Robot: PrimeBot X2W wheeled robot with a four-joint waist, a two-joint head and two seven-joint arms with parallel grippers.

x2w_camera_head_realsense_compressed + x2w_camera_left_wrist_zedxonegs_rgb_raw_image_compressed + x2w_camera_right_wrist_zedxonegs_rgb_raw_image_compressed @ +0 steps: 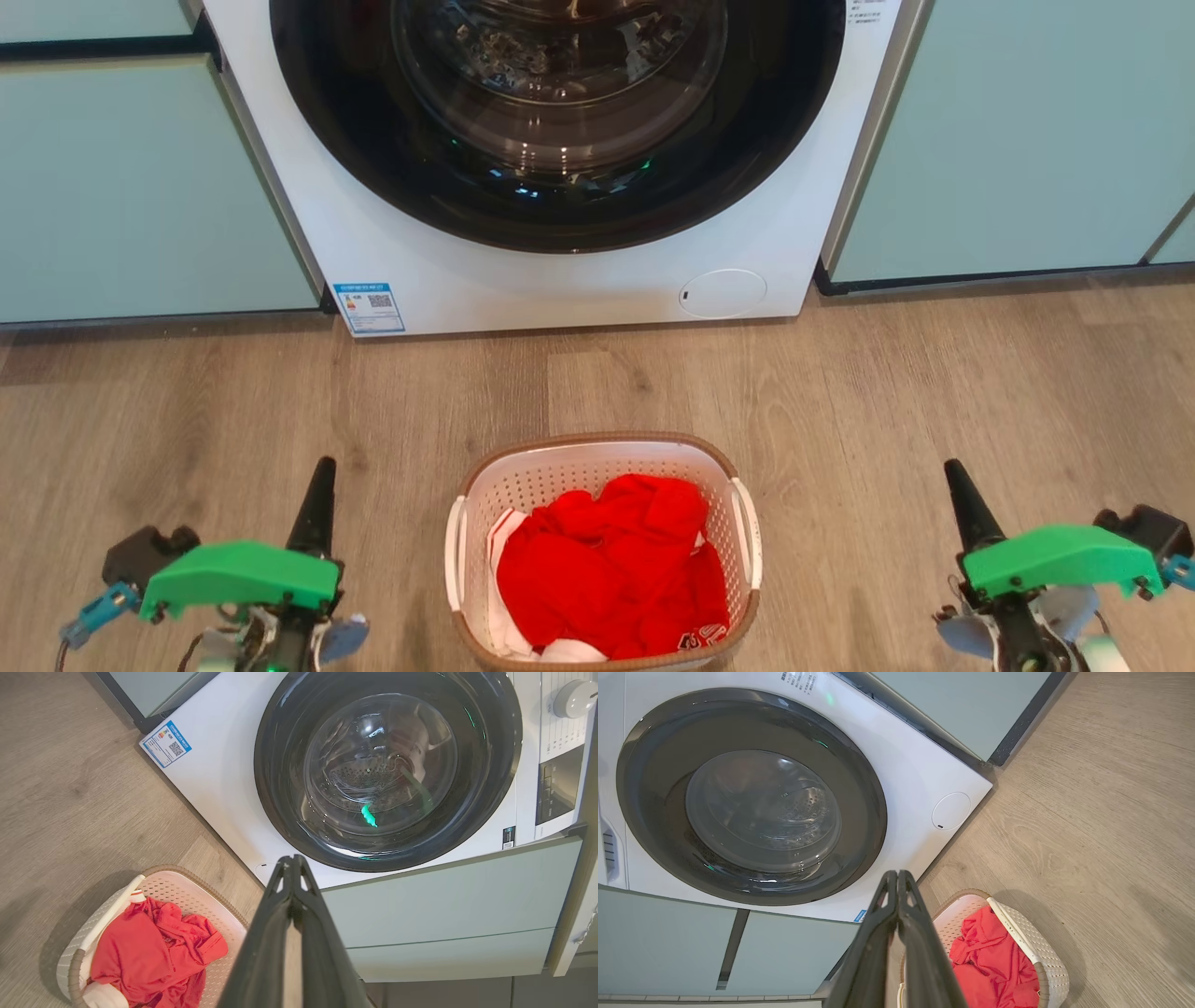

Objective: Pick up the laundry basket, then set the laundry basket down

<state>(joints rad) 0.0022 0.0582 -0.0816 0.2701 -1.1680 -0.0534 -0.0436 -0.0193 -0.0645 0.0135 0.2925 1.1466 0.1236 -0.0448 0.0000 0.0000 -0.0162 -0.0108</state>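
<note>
The laundry basket point(560, 471) is white, perforated, with a brown rim and white side handles. It stands on the wood floor at the bottom middle of the head view, with red cloth point(611, 565) heaped inside. My left gripper point(324, 467) hovers to its left, shut and empty, well apart from the handle. To the basket's right my right gripper point(952, 469) is likewise shut on nothing. The left wrist view has the basket point(187, 896) at lower left beside my pressed-together fingers point(293, 861). In the right wrist view the basket point(1041, 952) lies at lower right of my shut fingers point(896, 875).
A white washing machine point(560, 271) with a dark round door, shut, stands just beyond the basket. Pale green cabinets point(140, 187) flank it on both sides. Open wood floor point(934, 392) stretches between machine and basket and out to either side.
</note>
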